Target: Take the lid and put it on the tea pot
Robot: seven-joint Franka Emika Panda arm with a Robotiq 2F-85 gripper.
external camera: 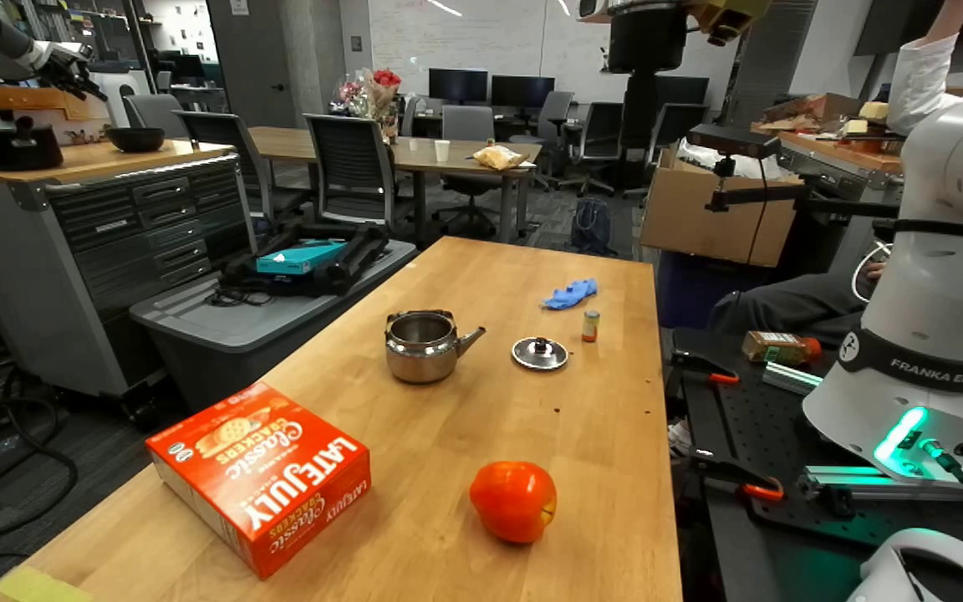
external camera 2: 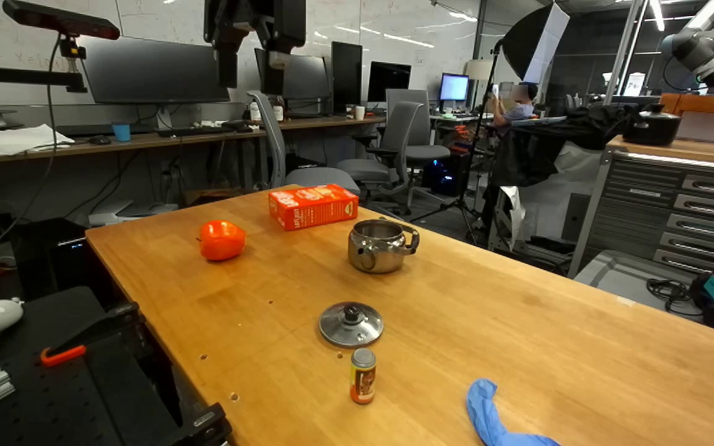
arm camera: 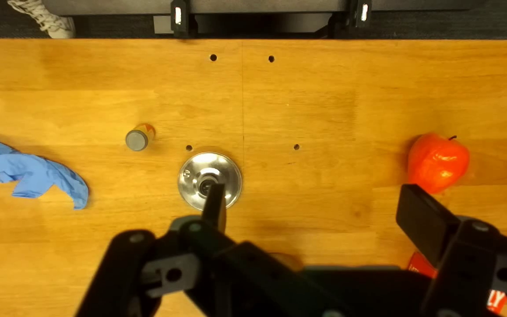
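in an exterior view: gripper (external camera 2: 250, 73) at top, spread wide, holding nothing; lid (external camera 2: 351, 326) lower centre, tea pot (external camera 2: 379, 249) uncovered near mid-frame.

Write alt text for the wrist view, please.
An open black gripper partly hides a round silver metal lid on a wooden table. A crumpled blue glove and small grey-capped cylindrical jar are at left; an orange-red apple-shaped object is at right.

Exterior views look obliquely along the wooden table (external camera: 490, 418) from opposite ends — near the cracker box (external camera: 260, 477), near the blue glove (external camera 2: 494, 427) — the wrist view straight down; all share the lid (external camera 2: 351, 326).
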